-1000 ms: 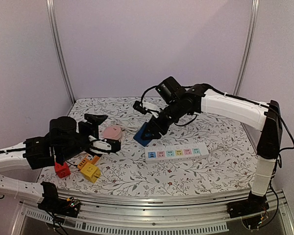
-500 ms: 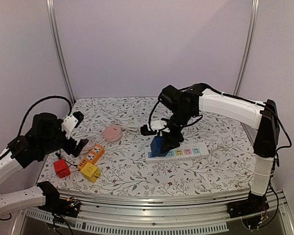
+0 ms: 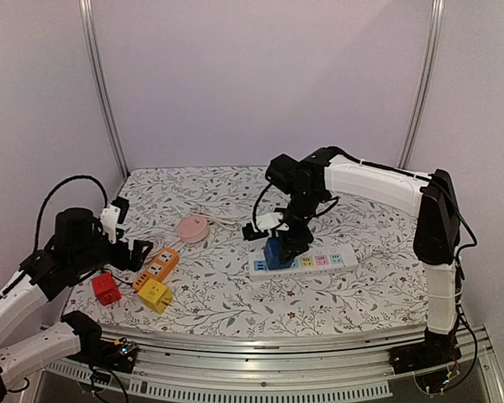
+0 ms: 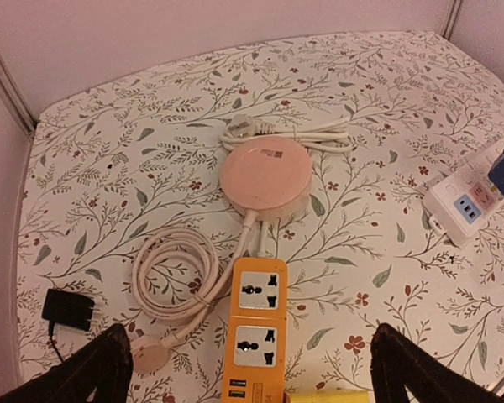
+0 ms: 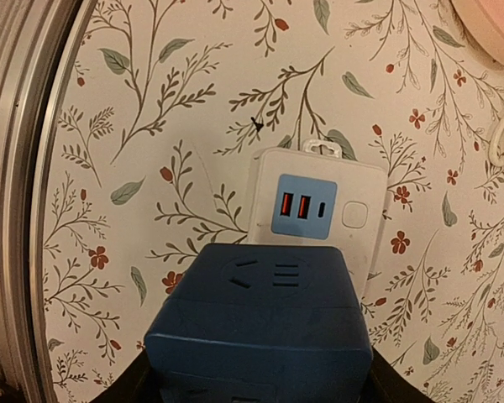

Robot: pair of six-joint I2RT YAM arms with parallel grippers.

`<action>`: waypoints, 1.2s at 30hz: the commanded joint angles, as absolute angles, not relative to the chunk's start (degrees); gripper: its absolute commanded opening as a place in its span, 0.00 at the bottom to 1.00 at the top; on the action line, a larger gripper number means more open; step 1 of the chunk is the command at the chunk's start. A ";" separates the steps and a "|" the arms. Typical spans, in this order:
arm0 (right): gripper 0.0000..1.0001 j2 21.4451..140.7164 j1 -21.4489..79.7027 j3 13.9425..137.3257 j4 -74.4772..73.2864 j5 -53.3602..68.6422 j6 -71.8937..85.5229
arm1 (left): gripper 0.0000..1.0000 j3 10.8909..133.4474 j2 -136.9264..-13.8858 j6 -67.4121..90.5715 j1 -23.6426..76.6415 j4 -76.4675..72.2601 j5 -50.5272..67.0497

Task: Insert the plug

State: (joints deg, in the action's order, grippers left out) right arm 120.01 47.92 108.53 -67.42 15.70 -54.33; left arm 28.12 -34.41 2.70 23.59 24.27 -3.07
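Blue plug [image 3: 272, 253] clamped in right gripper [image 3: 280, 245], over white power strip [image 3: 321, 262], left gripper [image 4: 250, 369] wide.

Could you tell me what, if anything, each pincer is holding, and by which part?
The right pincer grips the blue cube adapter by two opposite sides; the left pincer, open, holds nothing.

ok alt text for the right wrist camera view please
A dark blue cube plug, gripped in the right claw, fills the lower middle and overlaps the end of a white power strip with two orange USB ports. Beneath is a floral tablecloth, with a metal rail down the left edge.
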 commanded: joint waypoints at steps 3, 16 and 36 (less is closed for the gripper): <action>0.00 123.59 47.68 112.08 -68.96 14.08 -53.93 | 0.99 27.50 -32.17 5.03 20.82 21.03 0.22; 0.00 127.09 47.29 114.16 -70.80 11.37 -53.26 | 0.99 27.28 -31.51 4.77 20.11 21.18 2.55; 0.00 127.37 49.47 119.44 -75.15 6.99 -51.10 | 0.99 27.35 -32.17 4.47 19.89 20.79 2.68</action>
